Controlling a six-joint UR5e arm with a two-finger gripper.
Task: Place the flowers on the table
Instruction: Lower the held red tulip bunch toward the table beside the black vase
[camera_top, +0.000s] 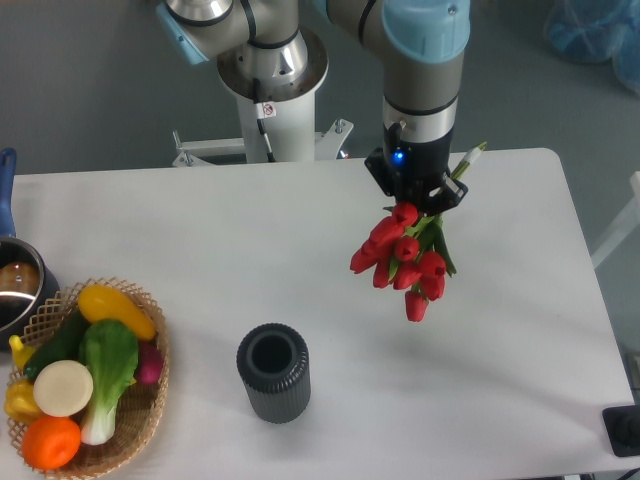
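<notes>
The flowers (405, 258) are a bunch of red tulip buds with green leaves, hanging buds-down from my gripper (420, 196). The pale green stems (468, 160) stick up and to the right past the gripper. The gripper is shut on the bunch near the base of the buds and holds it above the right half of the white table (300, 250). The fingertips are mostly hidden by the leaves and buds.
A dark ribbed cylindrical vase (273, 372) stands empty near the front middle. A wicker basket (135, 440) of toy vegetables sits at the front left. A pot (15, 285) with a blue handle is at the left edge. The robot base (270, 70) is behind the table.
</notes>
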